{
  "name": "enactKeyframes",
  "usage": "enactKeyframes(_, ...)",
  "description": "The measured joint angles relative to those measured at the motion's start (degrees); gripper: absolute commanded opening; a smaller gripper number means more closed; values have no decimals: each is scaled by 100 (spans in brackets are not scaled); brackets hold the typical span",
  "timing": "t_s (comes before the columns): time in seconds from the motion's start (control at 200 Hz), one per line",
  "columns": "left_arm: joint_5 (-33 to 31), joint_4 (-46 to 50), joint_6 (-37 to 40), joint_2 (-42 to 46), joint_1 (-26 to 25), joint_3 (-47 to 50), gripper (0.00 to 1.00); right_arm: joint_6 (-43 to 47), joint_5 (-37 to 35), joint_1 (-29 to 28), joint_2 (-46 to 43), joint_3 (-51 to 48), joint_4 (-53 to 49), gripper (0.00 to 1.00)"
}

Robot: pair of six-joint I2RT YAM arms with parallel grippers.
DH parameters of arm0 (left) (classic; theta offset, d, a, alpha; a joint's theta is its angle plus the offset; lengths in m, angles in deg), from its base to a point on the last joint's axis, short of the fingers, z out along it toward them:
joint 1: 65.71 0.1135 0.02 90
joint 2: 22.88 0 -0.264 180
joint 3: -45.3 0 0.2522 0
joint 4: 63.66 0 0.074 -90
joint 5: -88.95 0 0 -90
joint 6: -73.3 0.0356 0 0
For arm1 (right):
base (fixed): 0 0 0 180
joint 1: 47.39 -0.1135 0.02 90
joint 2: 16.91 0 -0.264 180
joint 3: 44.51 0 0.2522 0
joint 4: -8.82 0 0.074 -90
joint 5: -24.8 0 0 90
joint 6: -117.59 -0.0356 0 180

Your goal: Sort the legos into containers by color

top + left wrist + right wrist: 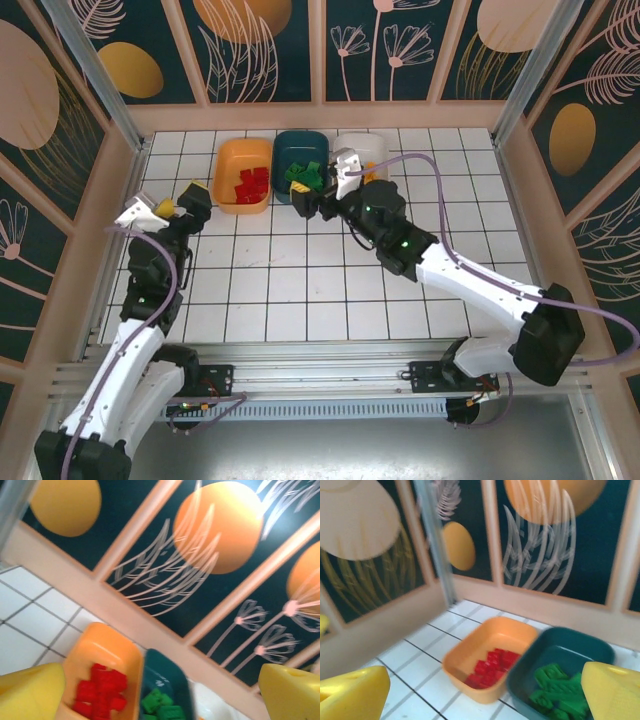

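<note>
Top view: your right gripper (305, 200) sits at the teal tub's (295, 143) 6 o'clock rim and covers part of the white tub (368, 148). Red bricks (252, 185) lie in the orange tub (240, 158).

Left wrist: the left gripper (160, 700) has its fingers (30, 692) spread and empty, and the tubs are blurred.

Right wrist: the fingers (352, 695) are spread, and 1 pad hides some green bricks (552, 687).

Three shallow tubs sit side by side in a row at the far side of the tiled table (300, 290). The orange tub (243, 156) on the left holds a heap of red bricks (252, 184). The dark teal tub (296, 147) in the middle holds green bricks (303, 172). The white tub (366, 147) on the right is partly hidden, so its contents are unclear.
</note>
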Motion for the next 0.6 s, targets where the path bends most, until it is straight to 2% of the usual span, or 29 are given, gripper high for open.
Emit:
enactKeyframes(0.075, -313, -531, 437, -413, 0, 308, 99, 28, 79, 350, 280, -107, -149, 99)
enactKeyframes(0.16, -686, -1700, 1239, -955, 0, 964, 99, -107, 470, 1128, 391, -474, -269, 99)
enactKeyframes(0.24, -1012, -2645, 2028, -1403, 2, 1576, 99, -168, 708, 1897, 293, -997, -162, 99)
enactKeyframes(0.355, -1169, -3425, 2927, -1993, 46, 1926, 99, -190, 903, 2618, -149, -1814, 74, 99)
enactKeyframes(0.46, -1167, -4159, 3405, -2535, 72, 2050, 99, -219, 1102, 3182, -546, -2396, 470, 99)
enactKeyframes(0.601, -1185, -5388, 3748, -3814, 133, 2297, 99, -81, 1346, 3773, -791, -3091, 1137, 99)
